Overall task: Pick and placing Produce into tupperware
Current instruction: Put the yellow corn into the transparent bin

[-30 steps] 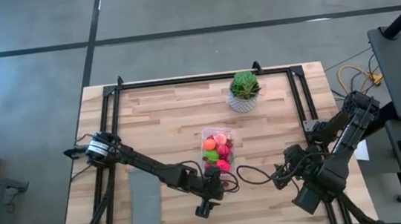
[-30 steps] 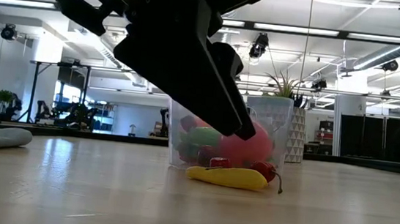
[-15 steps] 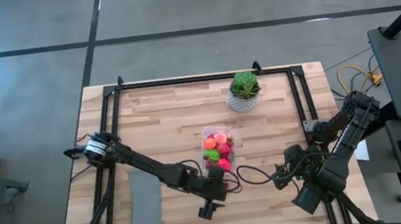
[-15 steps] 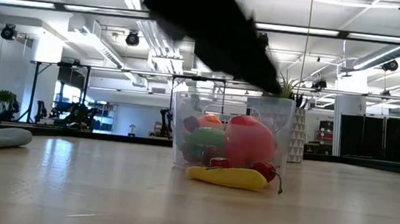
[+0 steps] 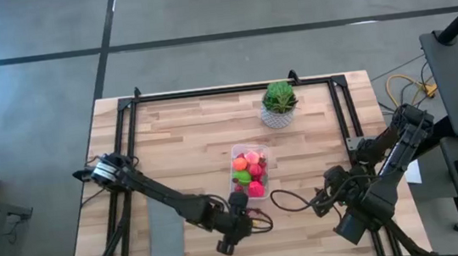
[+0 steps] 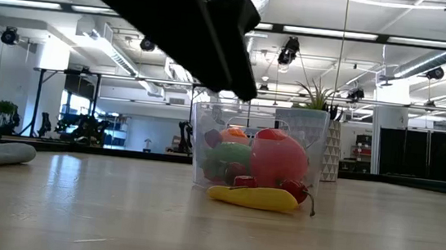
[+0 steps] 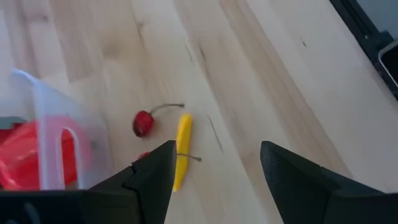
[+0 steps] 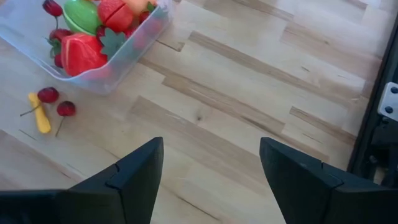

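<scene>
1. Near the middle of the wooden table [image 5: 188, 141], the clear tub [image 5: 250, 171] sits with its long axis running from the front edge toward the potted plant [image 5: 278, 104] behind it.
2. From above, the tub shows only as a cluster of pink, orange and green; the right wrist view resolves a strawberry [image 8: 79, 53], a green piece [image 8: 81, 14] and cherries packed inside.
3. Just outside the tub's front end lie a small yellow banana [image 7: 181, 151] and two cherries [image 8: 48, 95], which the overhead view barely shows.
4. At table level, the banana [image 6: 254, 197] lies flat, lengthwise along the tub's front wall.
5. Above the loose pieces, the left gripper [image 7: 214, 168] hangs at the front of the table, its fingers spread wide and holding nothing.
6. Off to the right front, the right gripper [image 8: 211, 165] waits, fingers parted and empty.
7. A flat grey rectangle [image 5: 165, 228] lies at the left front.
</scene>
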You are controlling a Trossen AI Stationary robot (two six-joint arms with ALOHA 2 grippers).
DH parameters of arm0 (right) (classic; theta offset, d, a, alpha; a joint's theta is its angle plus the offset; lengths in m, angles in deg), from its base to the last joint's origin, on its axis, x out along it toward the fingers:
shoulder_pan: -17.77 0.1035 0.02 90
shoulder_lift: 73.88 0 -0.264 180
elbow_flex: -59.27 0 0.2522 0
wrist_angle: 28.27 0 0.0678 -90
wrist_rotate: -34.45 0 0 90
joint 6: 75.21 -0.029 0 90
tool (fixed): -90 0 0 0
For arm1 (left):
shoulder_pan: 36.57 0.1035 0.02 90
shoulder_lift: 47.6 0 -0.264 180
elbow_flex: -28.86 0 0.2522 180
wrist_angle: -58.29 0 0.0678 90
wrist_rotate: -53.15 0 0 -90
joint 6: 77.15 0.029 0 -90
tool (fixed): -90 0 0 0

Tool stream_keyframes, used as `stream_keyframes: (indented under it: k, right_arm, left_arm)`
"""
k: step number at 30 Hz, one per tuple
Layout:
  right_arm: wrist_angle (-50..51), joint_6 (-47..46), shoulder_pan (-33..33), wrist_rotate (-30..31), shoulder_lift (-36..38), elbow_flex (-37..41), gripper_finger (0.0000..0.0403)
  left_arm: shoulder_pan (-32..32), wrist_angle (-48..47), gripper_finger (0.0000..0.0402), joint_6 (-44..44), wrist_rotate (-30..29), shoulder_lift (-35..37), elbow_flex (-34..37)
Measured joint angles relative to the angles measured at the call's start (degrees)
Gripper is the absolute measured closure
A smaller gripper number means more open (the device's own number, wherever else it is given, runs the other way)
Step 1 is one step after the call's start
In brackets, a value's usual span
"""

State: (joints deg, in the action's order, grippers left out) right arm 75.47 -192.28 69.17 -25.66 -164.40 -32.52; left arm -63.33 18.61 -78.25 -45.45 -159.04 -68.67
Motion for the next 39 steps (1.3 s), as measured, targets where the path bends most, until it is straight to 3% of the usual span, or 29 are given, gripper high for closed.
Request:
stream_keyframes:
  k: [7,12,22,39]
  right_arm:
    - [0.0,0.1,0.1,-0.8,0.0,0.7,0.0145]
    - [0.0,-0.3,1.3,-1.6,0.2,0.8,0.0145]
    - [0.0,-7.3,7.1,0.2,2.7,2.1,0.0145]
    - [0.0,-13.5,12.5,0.3,3.9,4.5,0.0145]
  left_arm:
    - [0.0,6.2,0.0182,0.5,-0.4,-0.9,0.3]
    - [0.0,11.4,0.0182,0.6,2.5,-5.2,0.3]
    - [0.4,11.9,0.0182,0.0,-3.1,-7.8,0.3]
    - [6.0,11.5,0.0182,0.3,5.2,-8.2,0.2]
